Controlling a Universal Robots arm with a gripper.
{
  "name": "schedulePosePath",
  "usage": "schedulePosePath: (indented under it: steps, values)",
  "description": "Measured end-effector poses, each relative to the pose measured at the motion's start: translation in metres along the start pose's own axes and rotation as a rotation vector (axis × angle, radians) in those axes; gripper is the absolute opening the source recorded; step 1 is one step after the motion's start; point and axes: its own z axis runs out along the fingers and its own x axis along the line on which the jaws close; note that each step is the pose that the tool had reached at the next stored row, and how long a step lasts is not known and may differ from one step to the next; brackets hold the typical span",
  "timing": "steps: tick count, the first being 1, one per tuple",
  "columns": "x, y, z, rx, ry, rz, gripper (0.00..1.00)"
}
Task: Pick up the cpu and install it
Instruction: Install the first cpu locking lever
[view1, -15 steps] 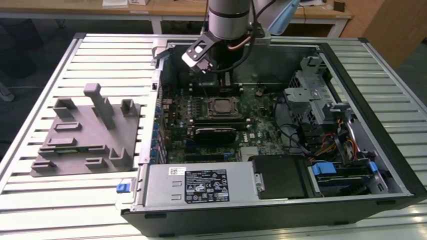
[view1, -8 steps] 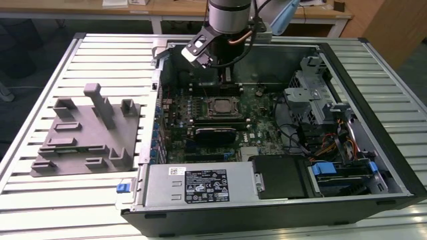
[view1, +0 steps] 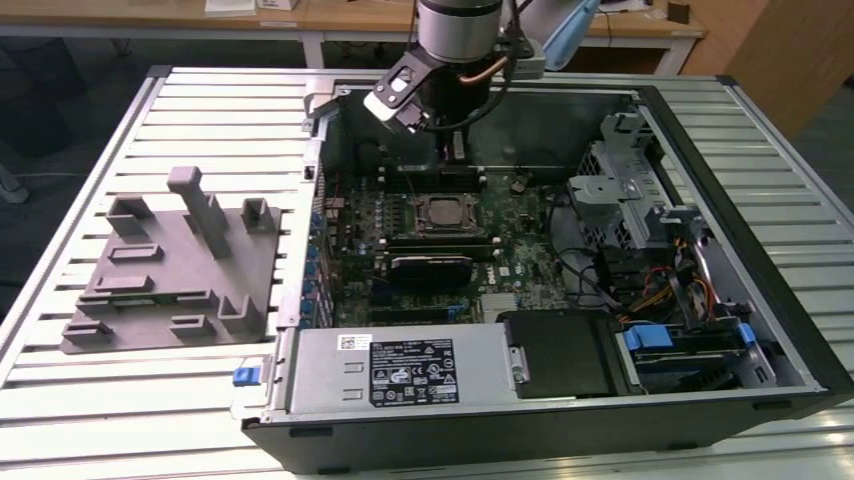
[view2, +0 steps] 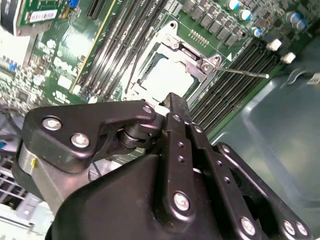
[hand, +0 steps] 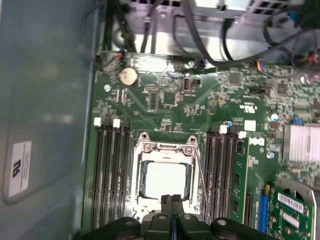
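socket frame (hand: 165, 177) on the motherboard (hand: 165, 105) inside the open computer case (view1: 747, 260): holds the cpu (hand: 165, 181), pale top showing | gripper (hand: 171, 199): above the socket frame's edge, jaws together, holding nothing | grey fixture (view1: 174, 265): on the slatted surface (view1: 120, 390), outside the case, well apart from the socket frame

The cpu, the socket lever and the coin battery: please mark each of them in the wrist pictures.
cpu (hand: 165, 181): first wrist view, middle of its pale top.
socket lever (view2: 245, 72): second wrist view, its thin straight rod.
coin battery (hand: 128, 76): first wrist view, centre of its round face.
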Motion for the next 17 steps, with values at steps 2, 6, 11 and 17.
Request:
schedulePosePath:
  steps: [2,6,11,17]
  values:
    - [0.0000,0.0000,0.0002,-0.0007,0.0010,-0.036,0.11]
    - [0.0000,0.0000,0.0005,-0.0019,0.0025,-0.104,0.11]
    - [0.0000,0.0000,0.0006,-0.0029,0.0041,-0.163,0.11]
    - [0.0000,0.0000,0.0006,-0.0042,0.0060,-0.232,0.11]
